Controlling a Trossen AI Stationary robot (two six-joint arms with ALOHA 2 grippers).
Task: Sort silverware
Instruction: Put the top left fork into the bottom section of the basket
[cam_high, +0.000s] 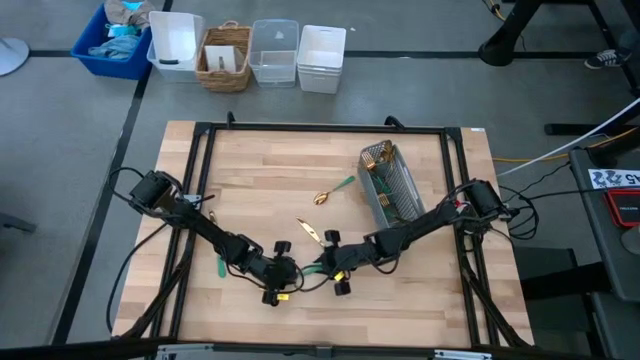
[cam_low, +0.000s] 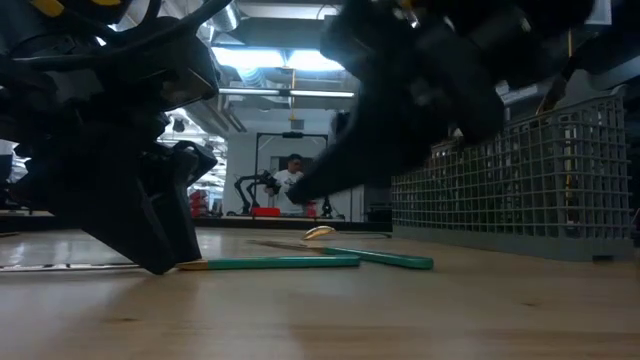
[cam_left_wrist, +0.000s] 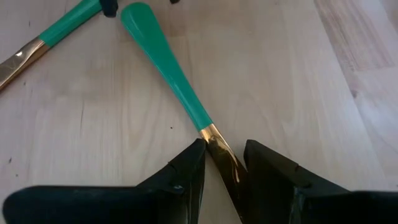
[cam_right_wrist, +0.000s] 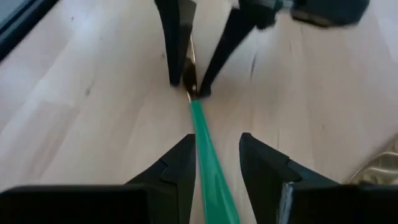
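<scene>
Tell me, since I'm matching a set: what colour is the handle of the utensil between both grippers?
Teal green handle, joined to a gold neck; clearest in the left wrist view.

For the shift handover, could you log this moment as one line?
left gripper: part open around utensil, gold end | right gripper: part open above its teal handle | spoon: loose on table | caddy: holds silverware

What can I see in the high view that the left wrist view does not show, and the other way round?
Only the high view shows the grey mesh caddy with pieces standing in it, a loose spoon beside it, both arms, and the bins beyond the table. Only the left wrist view shows the left gripper close up, its fingers on each side of the gold neck of a teal-handled utensil, and a second teal handle crossing nearby. Both show the wooden table.
</scene>
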